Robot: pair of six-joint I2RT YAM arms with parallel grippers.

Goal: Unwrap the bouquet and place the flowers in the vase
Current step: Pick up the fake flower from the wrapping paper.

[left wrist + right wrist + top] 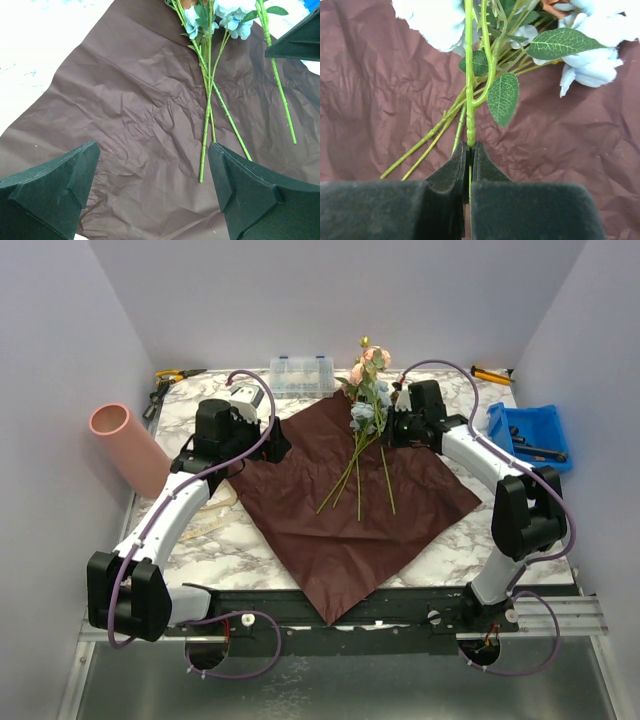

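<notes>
The maroon wrapping sheet lies unfolded and flat on the marble table. The flowers, pink and light blue on thin green stems, lie loose across its far half. My right gripper is shut on one green stem just below its leaves, low over the sheet; in the top view the right gripper sits at the right of the bunch. The left gripper hangs open over bare sheet, left of the stem ends, holding nothing. The salmon-pink vase stands upright at the table's left edge.
A clear plastic box stands behind the sheet. A blue bin with tools sits at the right edge. Yellow-handled tools lie at the back left and another at the back right. A beige ribbon lies under the left arm.
</notes>
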